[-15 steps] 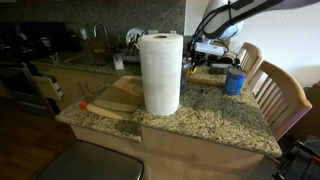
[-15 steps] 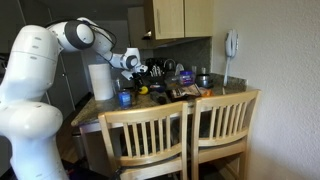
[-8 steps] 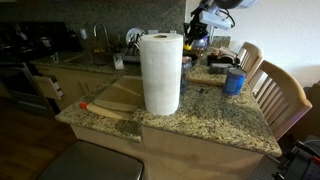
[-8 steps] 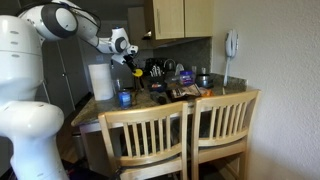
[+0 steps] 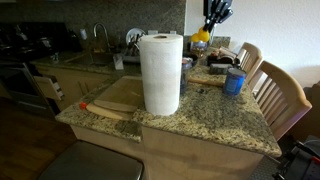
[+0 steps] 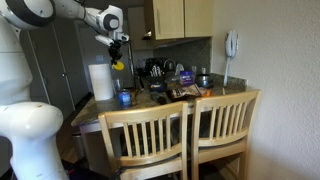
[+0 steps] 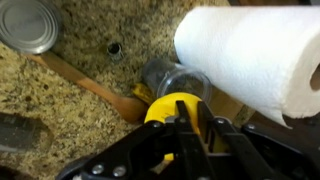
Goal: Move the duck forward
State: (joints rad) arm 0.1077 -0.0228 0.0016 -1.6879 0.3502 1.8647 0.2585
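Above the granite counter (image 5: pixel 215 120) I held the gripper (image 5: pixel 209 22) high, its fingers (image 7: pixel 184 135) pinching the duck (image 7: pixel 170 107) well clear of the paper towel roll (image 5: pixel 160 72) and blue can (image 5: pixel 234 82), presumably so nothing snagged going forward.

Small yellow duck (image 7: pixel 160 108), held high aloft

Granite counter (image 5: pixel 212 122): towel roll (image 5: pixel 160 72), perhaps spoon (image 7: pixel 85 83)

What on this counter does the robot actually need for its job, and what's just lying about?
Part of the job: the duck, held in the air by the gripper.

Just lying about: paper towel roll, wooden spoon, metal can, two chairs.
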